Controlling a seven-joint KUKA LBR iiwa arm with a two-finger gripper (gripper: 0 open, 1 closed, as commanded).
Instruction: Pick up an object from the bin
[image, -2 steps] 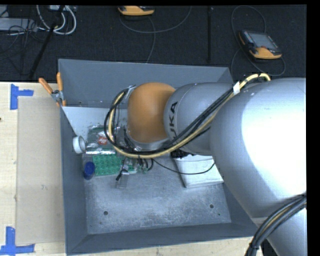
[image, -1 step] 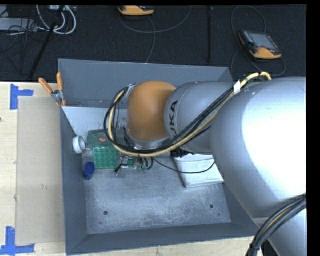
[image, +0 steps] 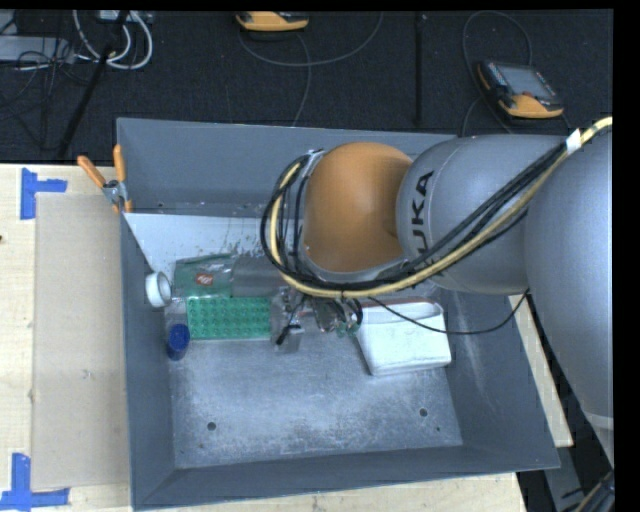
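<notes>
The hand (image: 292, 326) hangs low in the bin (image: 300, 420), and whether it is wide or narrow I cannot tell, touching or just beside the end of a green studded block (image: 228, 318), a white box (image: 405, 345) near its other side: likely the approach, and next it must straddle the block and close.

A robotics lab as I saw it from my station, a grey arm (image: 480, 215) lettered KUKA, black and yellow cables (image: 274, 232) looped round its wrist, a grey metal bin (image: 300, 432) set beneath it, loose cords (image: 128, 45) and an orange-and-black handset (image: 516, 88) on the dark surface (image: 390, 75) behind.
</notes>
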